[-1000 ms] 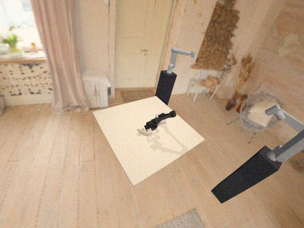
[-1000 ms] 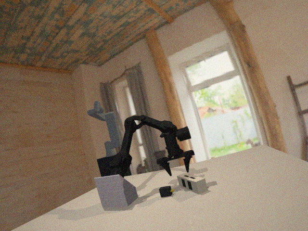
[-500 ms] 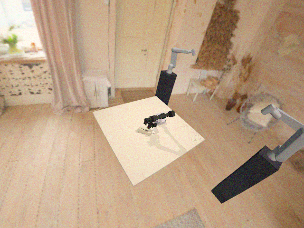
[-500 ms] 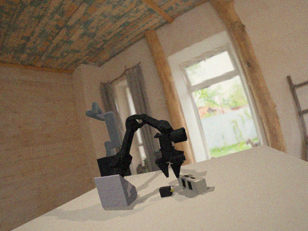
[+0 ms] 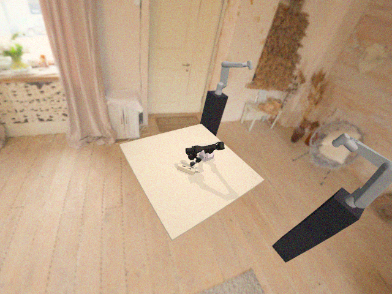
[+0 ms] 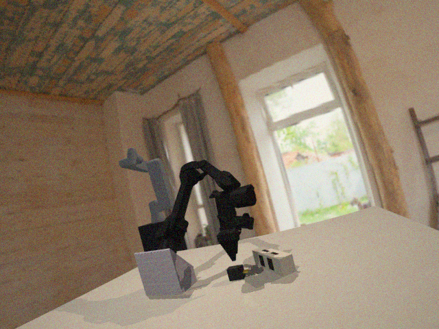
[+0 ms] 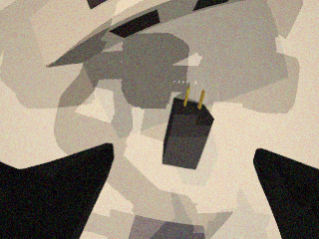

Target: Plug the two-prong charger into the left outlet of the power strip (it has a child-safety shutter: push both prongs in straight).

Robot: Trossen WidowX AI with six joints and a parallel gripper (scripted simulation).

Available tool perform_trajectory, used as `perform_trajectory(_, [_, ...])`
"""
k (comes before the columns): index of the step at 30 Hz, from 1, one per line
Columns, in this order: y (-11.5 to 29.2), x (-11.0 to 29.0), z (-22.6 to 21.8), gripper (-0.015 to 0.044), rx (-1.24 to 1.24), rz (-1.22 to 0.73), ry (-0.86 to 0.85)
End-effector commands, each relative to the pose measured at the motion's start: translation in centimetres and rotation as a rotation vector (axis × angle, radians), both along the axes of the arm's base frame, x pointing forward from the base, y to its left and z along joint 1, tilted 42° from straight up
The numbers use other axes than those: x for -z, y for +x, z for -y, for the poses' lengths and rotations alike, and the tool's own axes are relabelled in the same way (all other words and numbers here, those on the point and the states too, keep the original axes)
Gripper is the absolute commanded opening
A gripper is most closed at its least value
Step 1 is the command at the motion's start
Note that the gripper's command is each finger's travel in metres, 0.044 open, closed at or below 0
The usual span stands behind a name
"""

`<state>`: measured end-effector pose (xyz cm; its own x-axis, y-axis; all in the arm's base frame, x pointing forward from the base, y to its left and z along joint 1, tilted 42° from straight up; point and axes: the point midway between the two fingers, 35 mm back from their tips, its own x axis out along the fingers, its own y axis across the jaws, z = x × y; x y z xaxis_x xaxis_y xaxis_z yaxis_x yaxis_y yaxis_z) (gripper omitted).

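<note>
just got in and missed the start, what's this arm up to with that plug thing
A single black robot arm is poised over a small black two-prong charger lying on the white table. Its end effector is open and holds nothing, hanging just above the charger. In the wrist view the charger sits between the two fingers, its brass prongs pointing toward the white power strip close by. Nothing is plugged in yet; a grasp looks likely next.

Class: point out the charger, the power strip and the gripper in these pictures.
charger (image 7: 187,139): wrist view, on its dark body.
power strip (image 6: 280,262): exterior view, on its pale side wall.
gripper (image 6: 232,256): exterior view, between its open fingertips.
</note>
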<state>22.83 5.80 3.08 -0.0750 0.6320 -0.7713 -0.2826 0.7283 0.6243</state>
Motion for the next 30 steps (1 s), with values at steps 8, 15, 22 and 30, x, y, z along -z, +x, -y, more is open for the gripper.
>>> perform_trajectory(8, [-1.1,0.6,0.5,0.0440,0.131,-0.129,0.017])
perform_trajectory(15, [-1.1,1.2,0.0,0.0440,0.131,-0.129,0.017])
perform_trajectory(22, [-1.1,1.8,-0.6,0.0440,0.131,-0.129,0.018])
perform_trajectory(30, [-1.0,2.8,-1.4,0.0440,0.132,-0.129,0.017])
